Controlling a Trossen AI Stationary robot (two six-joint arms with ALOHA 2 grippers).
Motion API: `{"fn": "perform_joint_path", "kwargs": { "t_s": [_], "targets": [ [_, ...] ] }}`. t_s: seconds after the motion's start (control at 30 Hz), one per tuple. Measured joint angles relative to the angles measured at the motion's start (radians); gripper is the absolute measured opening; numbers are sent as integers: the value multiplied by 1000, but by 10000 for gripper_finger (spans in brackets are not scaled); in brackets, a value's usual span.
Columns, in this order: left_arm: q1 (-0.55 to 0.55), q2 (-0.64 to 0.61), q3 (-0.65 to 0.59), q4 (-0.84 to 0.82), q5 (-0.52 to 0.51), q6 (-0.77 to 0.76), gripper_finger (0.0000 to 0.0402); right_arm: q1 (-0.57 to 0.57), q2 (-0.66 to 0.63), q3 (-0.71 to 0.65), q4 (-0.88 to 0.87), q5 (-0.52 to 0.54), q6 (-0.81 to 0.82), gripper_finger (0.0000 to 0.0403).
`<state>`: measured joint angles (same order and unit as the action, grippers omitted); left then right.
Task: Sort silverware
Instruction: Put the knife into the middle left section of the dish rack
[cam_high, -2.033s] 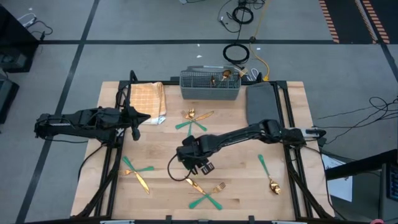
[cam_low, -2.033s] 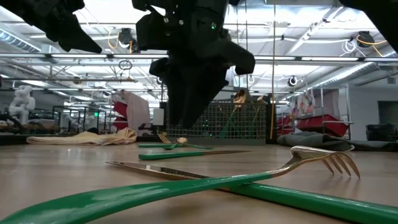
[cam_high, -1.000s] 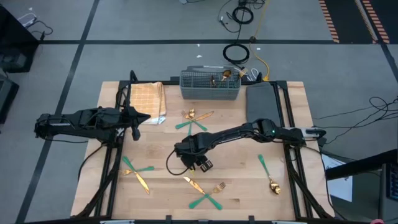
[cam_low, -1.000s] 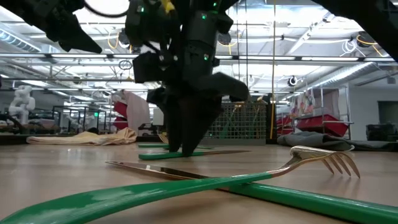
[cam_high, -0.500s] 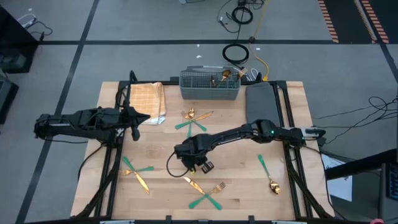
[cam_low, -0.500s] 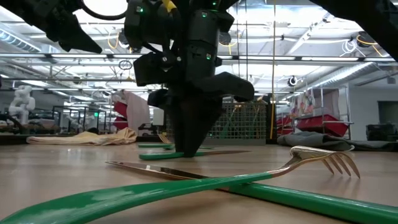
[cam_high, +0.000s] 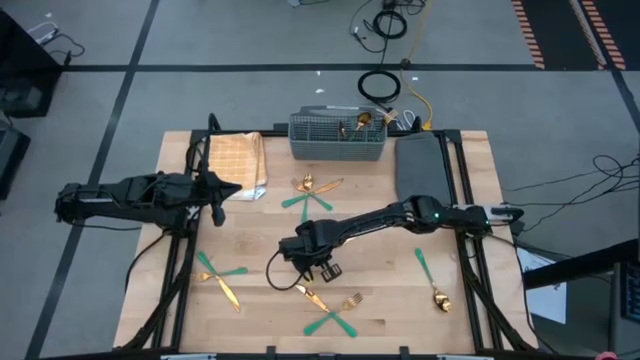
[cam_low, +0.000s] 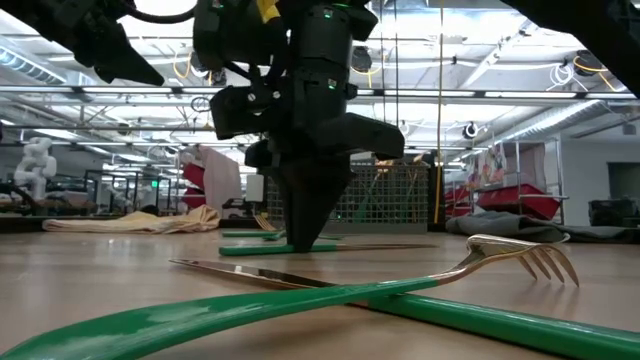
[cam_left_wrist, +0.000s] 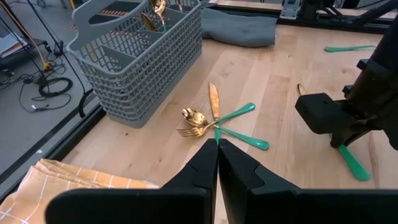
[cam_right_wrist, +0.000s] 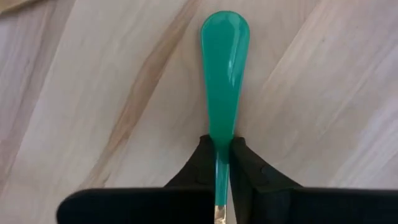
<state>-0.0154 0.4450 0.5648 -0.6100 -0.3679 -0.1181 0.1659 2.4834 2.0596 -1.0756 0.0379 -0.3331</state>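
Note:
My right gripper (cam_high: 306, 258) points down at mid-table and is shut on one piece of silverware, whose teal handle (cam_right_wrist: 224, 56) lies flat on the wood. In the low view this handle (cam_low: 252, 250) sticks out beside the fingertips. The high view hides the piece under the gripper. Other silverware lies in crossed groups: one (cam_high: 312, 194) near the grey basket (cam_high: 338, 138), one (cam_high: 330, 308) near the front edge, one (cam_high: 220, 276) at front left. A lone spoon (cam_high: 432, 280) is at the right. My left gripper (cam_left_wrist: 217, 148) hovers shut at the left, over nothing. My right gripper pinches the slim neck of the teal handle (cam_right_wrist: 220, 154) between its two fingers, where the handle narrows toward the gold part. The fingers come from above, pointing down, and lie across the piece. The piece lies flat on the table, its broad handle end free.
The basket at the far edge holds a few pieces (cam_left_wrist: 155, 15). A tan checked cloth (cam_high: 238, 163) lies at far left and a dark grey pad (cam_high: 420, 165) at far right. Bare wood (cam_high: 390, 290) shows between the groups.
My right gripper has sunk the last bit to the table and shifted slightly toward the near edge. Its fingers have shut on the teal handle. The piece still lies on the wood.

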Motion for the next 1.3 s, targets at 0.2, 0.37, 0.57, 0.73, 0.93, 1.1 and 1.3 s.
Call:
{"fn": "perform_joint_path", "kwargs": {
  "t_s": [0.2,0.37,0.57,0.73,0.93,1.1,1.3],
  "targets": [
    [0,0,0,0,0,-1,21,10,15,127,-62,10,15,0],
    [0,0,0,0,0,-3,21,10,15,209,-90,31,34,4],
    [0,0,0,0,0,-3,21,2,13,239,-135,22,75,3],
    [0,0,0,0,0,-3,21,-30,13,239,-229,15,136,13],
    [0,0,0,0,0,-4,21,-64,13,240,-245,-42,152,105],
    [0,0,0,0,0,-4,21,-59,19,233,-165,-65,116,179],
    [0,0,0,-1,0,-3,21,-53,26,224,-120,-66,113,196]
  ]
}}
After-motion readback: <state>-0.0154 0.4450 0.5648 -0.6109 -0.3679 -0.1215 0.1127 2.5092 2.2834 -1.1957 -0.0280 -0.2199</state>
